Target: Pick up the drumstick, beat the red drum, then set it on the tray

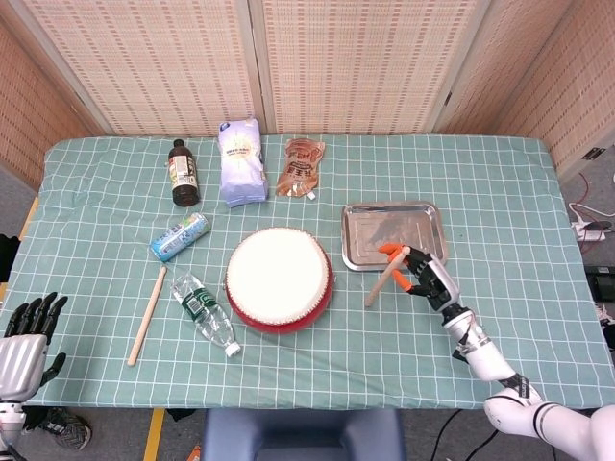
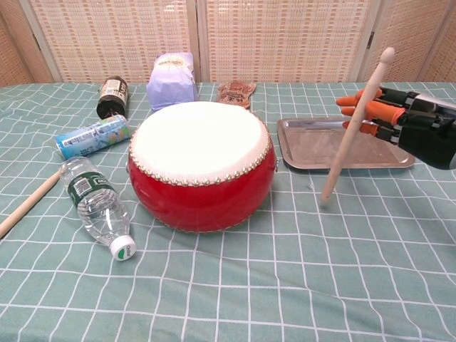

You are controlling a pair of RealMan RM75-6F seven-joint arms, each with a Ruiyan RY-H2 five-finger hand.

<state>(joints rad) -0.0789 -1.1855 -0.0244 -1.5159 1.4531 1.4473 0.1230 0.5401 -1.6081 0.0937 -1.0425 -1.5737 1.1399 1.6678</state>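
Note:
The red drum (image 1: 280,280) (image 2: 201,163) with its white skin sits mid-table. My right hand (image 1: 425,277) (image 2: 410,125), with orange fingertips, holds a wooden drumstick (image 1: 381,281) (image 2: 353,130) to the right of the drum. The stick stands tilted, its low end hanging just above the cloth and apart from the drum. Behind it lies the metal tray (image 1: 393,235) (image 2: 343,143), with nothing in it. A second drumstick (image 1: 147,315) (image 2: 27,204) lies on the cloth at the left. My left hand (image 1: 26,341) hangs off the table's near left corner, fingers spread and holding nothing.
A water bottle (image 1: 204,313) (image 2: 95,204) and a blue can (image 1: 180,236) (image 2: 92,136) lie left of the drum. A dark bottle (image 1: 183,174), a pale purple bag (image 1: 241,161) and a brown pouch (image 1: 301,167) are along the back.

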